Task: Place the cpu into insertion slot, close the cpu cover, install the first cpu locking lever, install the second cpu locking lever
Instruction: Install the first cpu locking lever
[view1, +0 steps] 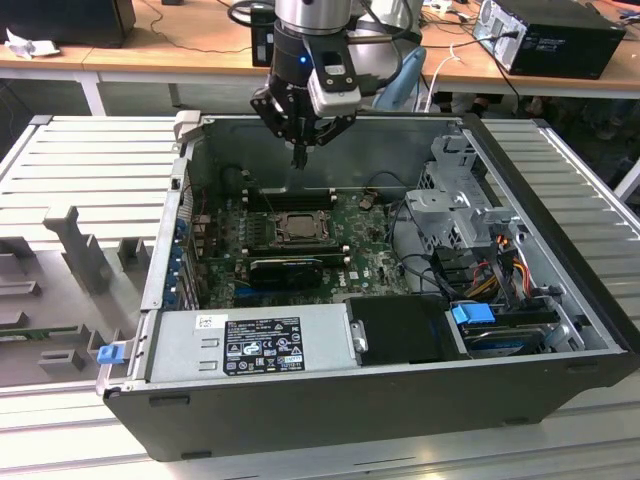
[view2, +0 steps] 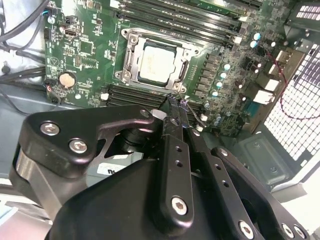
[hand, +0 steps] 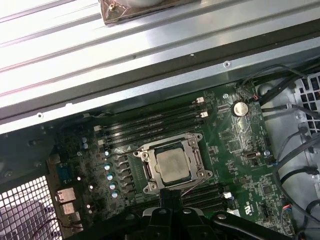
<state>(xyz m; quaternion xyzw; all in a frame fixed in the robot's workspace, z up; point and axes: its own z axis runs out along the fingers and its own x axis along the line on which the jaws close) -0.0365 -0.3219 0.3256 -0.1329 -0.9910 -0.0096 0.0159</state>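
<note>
Above motherboard (view1: 372, 242), your gripper (view1: 298, 157) hangs, fingers pressed together, empty. cpu (hand: 172, 165) lies in insertion slot (hand: 151, 170), framed by cpu cover (hand: 196, 159). Judge chip light, stiff, fragile: take by opposite edges, never underside.

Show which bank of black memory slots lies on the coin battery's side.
The bank between the cpu and the case wall in the first wrist view; the coin battery sits off its end. The other bank lies beyond the cpu.

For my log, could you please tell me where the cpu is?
The cpu lies framed by the cover, between memory slots, beneath the claw in the exterior view.
</note>
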